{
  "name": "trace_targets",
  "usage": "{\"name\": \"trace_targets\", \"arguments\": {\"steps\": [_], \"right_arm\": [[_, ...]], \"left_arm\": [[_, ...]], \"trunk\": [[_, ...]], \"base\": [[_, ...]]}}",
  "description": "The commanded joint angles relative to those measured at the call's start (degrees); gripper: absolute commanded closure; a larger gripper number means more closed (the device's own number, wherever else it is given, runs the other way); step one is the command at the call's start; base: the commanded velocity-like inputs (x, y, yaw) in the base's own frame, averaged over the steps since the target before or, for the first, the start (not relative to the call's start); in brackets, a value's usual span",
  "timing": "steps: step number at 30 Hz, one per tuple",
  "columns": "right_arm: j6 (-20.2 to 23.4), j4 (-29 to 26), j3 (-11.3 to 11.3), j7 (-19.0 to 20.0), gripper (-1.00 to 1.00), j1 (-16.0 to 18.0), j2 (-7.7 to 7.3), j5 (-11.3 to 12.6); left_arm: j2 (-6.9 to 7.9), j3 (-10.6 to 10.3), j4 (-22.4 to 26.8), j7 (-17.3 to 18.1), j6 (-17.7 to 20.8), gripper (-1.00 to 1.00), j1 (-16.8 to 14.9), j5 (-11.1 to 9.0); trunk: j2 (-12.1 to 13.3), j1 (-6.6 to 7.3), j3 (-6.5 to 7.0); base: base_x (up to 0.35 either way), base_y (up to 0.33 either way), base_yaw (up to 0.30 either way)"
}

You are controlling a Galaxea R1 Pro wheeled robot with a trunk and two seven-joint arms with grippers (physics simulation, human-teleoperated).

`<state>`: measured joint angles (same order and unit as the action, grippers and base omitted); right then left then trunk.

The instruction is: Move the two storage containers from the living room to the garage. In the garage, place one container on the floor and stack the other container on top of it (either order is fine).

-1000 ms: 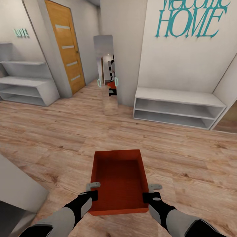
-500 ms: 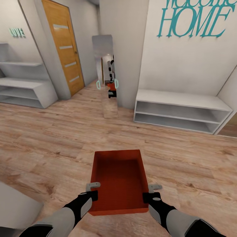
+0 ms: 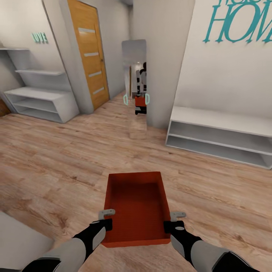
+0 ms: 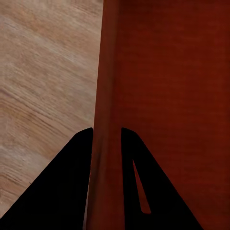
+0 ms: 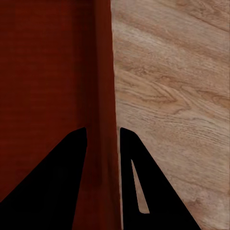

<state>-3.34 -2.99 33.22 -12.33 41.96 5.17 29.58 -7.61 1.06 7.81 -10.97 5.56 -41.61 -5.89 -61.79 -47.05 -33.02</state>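
View swung left; container [image 3: 136, 206] over wood-plank floor [image 3: 56, 158]

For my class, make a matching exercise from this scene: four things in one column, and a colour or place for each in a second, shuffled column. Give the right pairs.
Things:
1. storage container
2. door
3. HOME lettering
4. mirror

Descriptions:
A. teal, on the white wall
B. orange-red, held by both grippers over the wood-plank floor
C. honey-coloured wood with pale horizontal strips
D. leaning against the wall, reflecting the robot

Pairs: 1-B, 2-C, 3-A, 4-D
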Motion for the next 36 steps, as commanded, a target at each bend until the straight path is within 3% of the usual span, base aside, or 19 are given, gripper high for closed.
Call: {"name": "trace_targets", "arguments": {"steps": [1, 32, 36], "right_arm": [[-1.1, -0.7, -1.1, 1.7, 1.00, 0.1, 0.02, -0.2], [-1.1, -0.7, -1.2, 1.7, 1.00, 0.1, 0.02, -0.1], [-1.1, -0.7, -1.1, 1.7, 1.00, 0.1, 0.02, -0.1]], "left_arm": [[0.16, -1.0, -0.1, -0.5, 0.3, 1.00, 0.0, -0.4], [0.24, -1.0, -0.1, -0.5, 0.3, 1.00, 0.0, -0.4], [0.24, -1.0, -0.1, -0.5, 0.3, 1.00, 0.0, -0.4]], "trunk": [[0.0, -0.03, -0.05], [0.0, -0.03, -0.05], [0.0, -0.03, -0.05]], "base": [[0.322, 0.000, 0.268], [0.322, 0.000, 0.268], [0.322, 0.000, 0.077]]}}
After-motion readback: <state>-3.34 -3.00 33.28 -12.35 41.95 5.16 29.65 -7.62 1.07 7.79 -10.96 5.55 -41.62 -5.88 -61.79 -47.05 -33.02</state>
